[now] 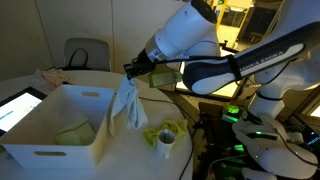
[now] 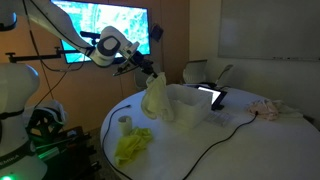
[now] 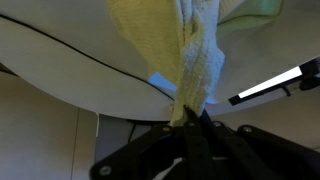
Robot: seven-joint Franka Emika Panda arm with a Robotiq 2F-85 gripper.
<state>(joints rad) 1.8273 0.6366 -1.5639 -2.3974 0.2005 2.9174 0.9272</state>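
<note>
Here, the gripper (image 1: 133,68) is seen pinched shut on the top of a pale cloth (image 1: 127,100), which is hung straight down at six o'clock from the jaws. The cloth's lower end is shown outside a white bin (image 1: 50,152), below its rim; whether it touches cannot be told. A green cloth (image 1: 76,132) is seen inside the bin. On the table (image 1: 125,162), at four o'clock from the hanging cloth, a small cup (image 1: 165,142) is set just beside a yellow-green rag (image 1: 158,128).
</note>
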